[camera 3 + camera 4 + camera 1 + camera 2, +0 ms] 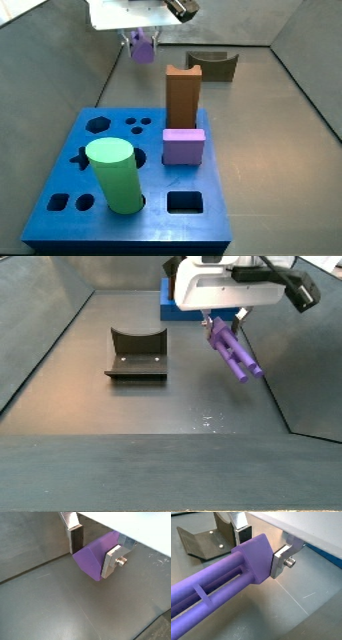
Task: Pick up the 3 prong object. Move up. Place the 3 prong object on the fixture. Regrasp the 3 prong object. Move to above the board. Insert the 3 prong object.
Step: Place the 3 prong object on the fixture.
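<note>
Gripper [263,549] clamped on the block head of the 3 prong object [218,582]; both wrist views show the silver finger plates pressed against opposite faces of the purple head. Prongs extend away from the fingers, clear of the grey floor [298,612]. In a side view the gripper [225,320] sits upper right of frame, piece [233,351] hanging below it, tilted, above the floor. Fixture [136,354] stands left of centre, apart from the piece. In a side view the board [80,205] fills the lower left, carrying a green cylinder [115,175], purple cube [183,146] and brown upright block [182,95]; gripper [142,38] hangs beyond its far edge.
</note>
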